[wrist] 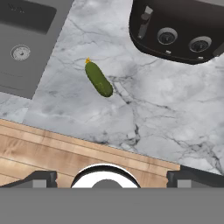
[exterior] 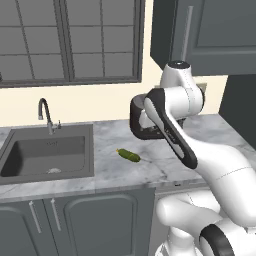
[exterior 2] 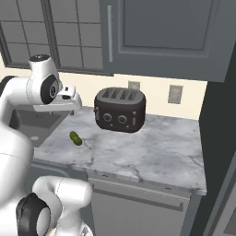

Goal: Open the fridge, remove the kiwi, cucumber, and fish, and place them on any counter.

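Cucumber (wrist: 98, 78) lies flat on the marbled worktop (wrist: 175, 113), just beside the sink (exterior: 47, 152) edge, roughly midway between front and back edges, touching nothing else. Black toaster (exterior 2: 120, 109) stands toward the back edge, apart from the cucumber. Fingers (wrist: 111, 179) hover above the worktop's front edge, spread wide, gripping nothing; tips barely show at the frame bottom, so exact height is hard to judge. Faucet (exterior: 46, 114) at the sink's rear.
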Controlling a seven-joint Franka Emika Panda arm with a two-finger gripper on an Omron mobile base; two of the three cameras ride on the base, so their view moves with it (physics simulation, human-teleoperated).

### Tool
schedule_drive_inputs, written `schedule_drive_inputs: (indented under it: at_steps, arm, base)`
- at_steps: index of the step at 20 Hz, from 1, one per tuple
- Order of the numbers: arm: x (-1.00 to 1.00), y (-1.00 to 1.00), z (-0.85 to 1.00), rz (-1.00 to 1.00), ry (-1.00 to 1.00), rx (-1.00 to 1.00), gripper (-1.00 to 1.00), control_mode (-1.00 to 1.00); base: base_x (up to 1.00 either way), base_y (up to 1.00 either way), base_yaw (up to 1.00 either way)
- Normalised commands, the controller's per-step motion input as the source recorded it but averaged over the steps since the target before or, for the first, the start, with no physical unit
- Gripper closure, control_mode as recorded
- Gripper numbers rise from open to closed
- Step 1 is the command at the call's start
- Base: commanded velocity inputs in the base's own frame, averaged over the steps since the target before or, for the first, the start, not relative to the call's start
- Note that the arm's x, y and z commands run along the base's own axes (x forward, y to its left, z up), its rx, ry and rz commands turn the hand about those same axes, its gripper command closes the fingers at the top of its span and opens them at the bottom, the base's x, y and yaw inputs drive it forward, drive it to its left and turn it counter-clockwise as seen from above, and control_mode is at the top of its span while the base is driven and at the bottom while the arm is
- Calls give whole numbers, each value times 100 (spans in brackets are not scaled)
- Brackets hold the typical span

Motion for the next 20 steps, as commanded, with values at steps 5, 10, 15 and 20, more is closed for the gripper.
schedule_drive_inputs:
  at_steps: [5, 10, 15, 20]
  arm:
    - [-35, -35, 6, 0, 1, 2, -100, -100]
    - [-53, -32, 0, -3, -3, 0, -100, -100]
    - [-63, -25, 0, -5, -5, 0, -100, -100]
    - [-46, -9, 4, -7, -8, 0, -100, -100]
  base:
    - [0, 0, 0]
    - [0, 0, 0]
    - [0, 0, 0]
    - [0, 0, 0]
